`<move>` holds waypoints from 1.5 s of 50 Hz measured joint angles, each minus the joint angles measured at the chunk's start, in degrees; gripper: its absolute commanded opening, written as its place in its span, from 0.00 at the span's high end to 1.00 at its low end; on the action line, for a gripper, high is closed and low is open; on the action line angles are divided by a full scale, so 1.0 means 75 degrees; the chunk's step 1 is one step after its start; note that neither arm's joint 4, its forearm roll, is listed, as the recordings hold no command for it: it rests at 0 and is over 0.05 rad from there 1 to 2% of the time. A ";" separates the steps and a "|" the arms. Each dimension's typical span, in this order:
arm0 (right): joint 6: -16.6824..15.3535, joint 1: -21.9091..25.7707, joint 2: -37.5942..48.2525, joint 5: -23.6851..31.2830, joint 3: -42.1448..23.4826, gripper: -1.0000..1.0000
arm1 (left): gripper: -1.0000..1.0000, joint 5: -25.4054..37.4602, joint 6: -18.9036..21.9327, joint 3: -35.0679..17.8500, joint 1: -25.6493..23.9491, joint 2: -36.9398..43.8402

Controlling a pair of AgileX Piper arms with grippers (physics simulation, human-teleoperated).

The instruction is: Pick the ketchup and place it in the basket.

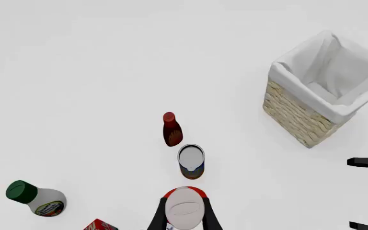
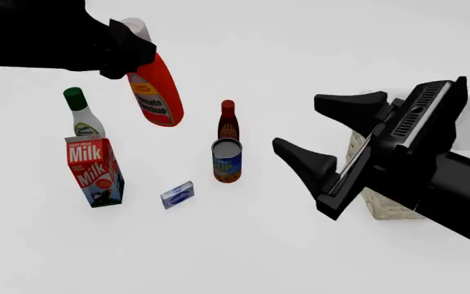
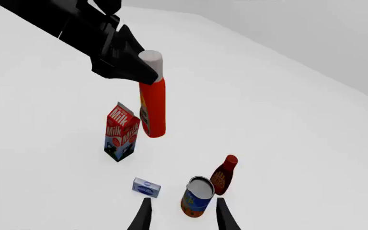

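1. My left hand [image 2: 129, 52] is clamped around the ketchup [image 2: 157, 92] just below its cap, carrying it high over the surface [image 2: 243, 245] so it clears the other bottles;
2. My right hand [image 2: 317, 131] hangs wide open, empty, before the basket [image 1: 312, 100], well apart from the ketchup.

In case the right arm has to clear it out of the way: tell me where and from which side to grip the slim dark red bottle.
Grip the dark red bottle at its narrow neck under the cap, coming down from above. It stands upright, and the can sits close in front of it, which would likely block a low approach. The right gripper is open and empty; the left gripper holds the ketchup aloft.
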 measured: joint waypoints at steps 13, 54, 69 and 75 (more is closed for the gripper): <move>-0.0126 0.0382 0.0467 -0.0071 -0.0321 0.00 | 1.00 0.0205 -0.0037 0.0014 -0.0311 -0.0157; -0.0203 0.1000 0.1489 -0.0276 -0.1304 0.00 | 1.00 0.0401 -0.0265 0.0318 -0.0826 -0.0431; -0.0242 0.1090 0.1906 -0.0624 -0.1406 0.00 | 1.00 0.0543 -0.0383 0.0392 -0.0986 -0.0572; -0.0196 0.1150 0.2023 -0.0799 -0.1389 0.00 | 1.00 0.0596 -0.0411 0.0404 -0.1025 -0.0615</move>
